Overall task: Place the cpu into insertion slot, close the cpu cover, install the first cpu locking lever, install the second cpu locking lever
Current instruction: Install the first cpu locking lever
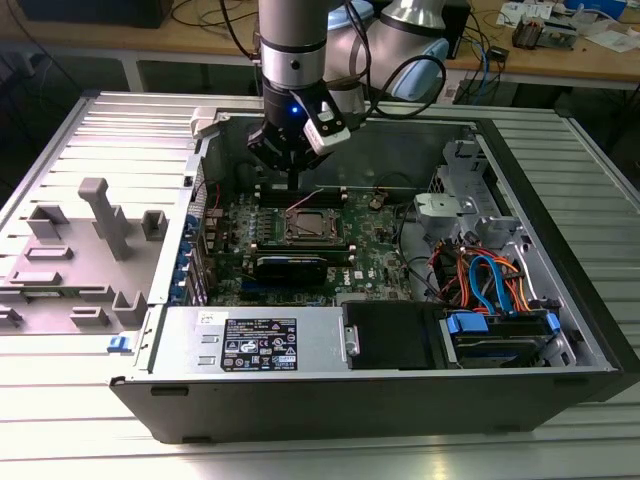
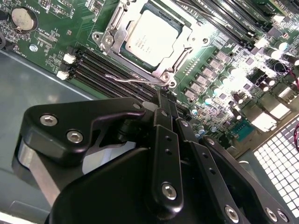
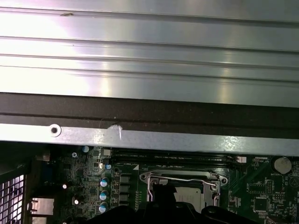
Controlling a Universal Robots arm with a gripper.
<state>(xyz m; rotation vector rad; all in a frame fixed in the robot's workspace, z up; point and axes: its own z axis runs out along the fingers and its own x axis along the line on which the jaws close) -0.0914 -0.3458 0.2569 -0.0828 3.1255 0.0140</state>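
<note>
Chip (image 2: 152, 37) sits flat in the socket (image 2: 100, 36), silver top up, at the middle of the green board (image 2: 51, 28) inside the open computer case (image 1: 330, 415). Placement step reads as done.

The cover (image 2: 133, 58) lies down over the chip's edges, with the chip showing through its window. It needs to be flat like this so a lever can bear on it.

A wire lever (image 2: 128, 79) is at the socket edge that faces the memory slots (image 2: 100, 67). It stands raised, angled away from the frame, so it is not hooked under its catch.

Gripper (image 2: 164, 95) hangs just above the socket's far edge in the exterior view. Its fingers are drawn together to a narrow tip with nothing visibly held. The tip is right beside the socket corner where the lever's hinged end lies. A closed tip suits pushing a thin wire better than pinching it.
</note>
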